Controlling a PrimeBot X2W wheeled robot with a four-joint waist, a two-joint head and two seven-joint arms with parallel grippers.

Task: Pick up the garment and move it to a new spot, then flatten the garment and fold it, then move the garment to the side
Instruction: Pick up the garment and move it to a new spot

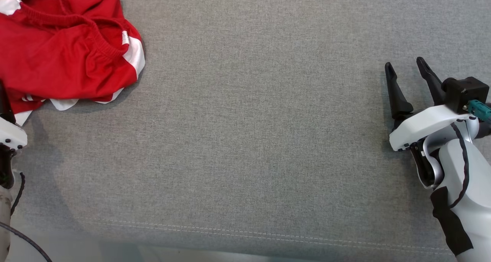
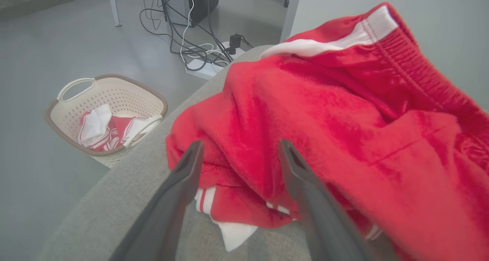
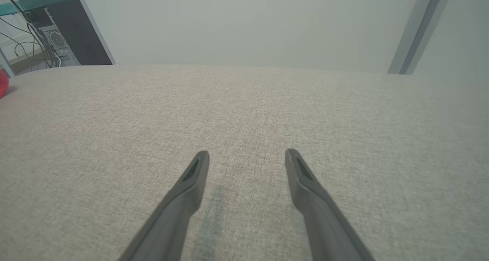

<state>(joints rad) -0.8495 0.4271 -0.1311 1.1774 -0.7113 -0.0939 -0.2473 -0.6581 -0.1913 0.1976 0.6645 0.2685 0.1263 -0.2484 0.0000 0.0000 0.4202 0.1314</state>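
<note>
Though garment point(image 1: 57, 68) lies bunched, waistband point(image 1: 99, 45) seemingly diagonal.

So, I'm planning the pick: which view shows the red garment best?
The left wrist view: the garment lies close ahead, waistband and white stripes clear. The head view crops it at its top-left corner; the right wrist view catches a red sliver.

Red garment point(image 1: 65, 47) w/ white panels, crumpled in a heap at 10–11 o'clock, ribbed waistband on top, lying on grey fabric bench point(image 1: 245, 139). Right pincer point(image 1: 404, 63) at 3 o'clock, fingers spread over bare fabric, tips pointing to 12, well apart from garment. Left arm point(image 1: 10, 136) cut off at 9 o'clock edge, just below the heap. Stitched seam point(image 1: 245, 233) runs along bench's 6 o'clock side.
</note>
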